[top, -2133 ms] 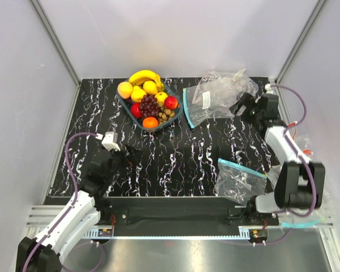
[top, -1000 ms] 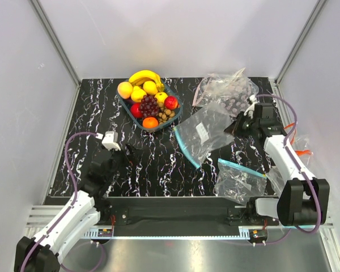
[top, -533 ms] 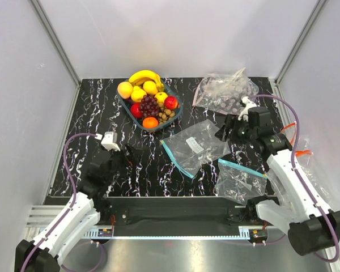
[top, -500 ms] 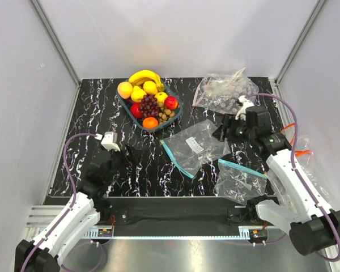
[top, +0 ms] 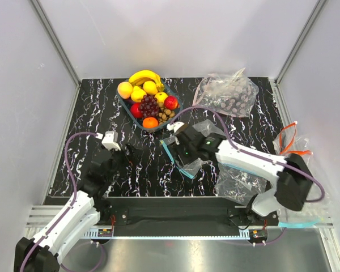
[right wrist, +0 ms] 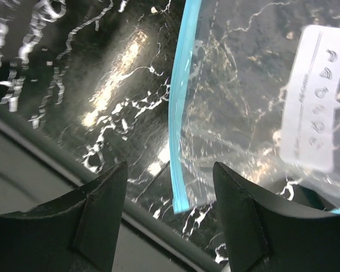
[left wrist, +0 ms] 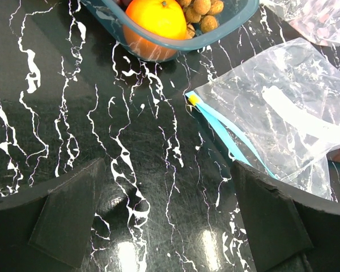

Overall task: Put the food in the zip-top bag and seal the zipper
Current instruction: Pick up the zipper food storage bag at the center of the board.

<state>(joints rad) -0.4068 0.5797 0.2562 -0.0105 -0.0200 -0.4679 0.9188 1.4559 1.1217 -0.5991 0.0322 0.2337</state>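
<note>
Zip-top bag (top: pixel 207 130): laid flat mid-table (top: pixel 102 113), beside the bowl (left wrist: pixel 226 29) where the food (top: pixel 149 97) is kept. Right gripper (right wrist: pixel 170 170): spread wide over the zipper (right wrist: pixel 178 107); only the upper lip should be pinched. Left gripper (left wrist: pixel 167 198): spread, empty.

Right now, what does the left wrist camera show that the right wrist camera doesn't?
Only the left wrist: the orange and nuts in the teal bowl, plus the yellow tab at one end of the zipper. Only the right wrist: an edge of the table with a grey surface beyond it. Both: the clear bag, its blue zipper, its white label and the black marbled table.
</note>
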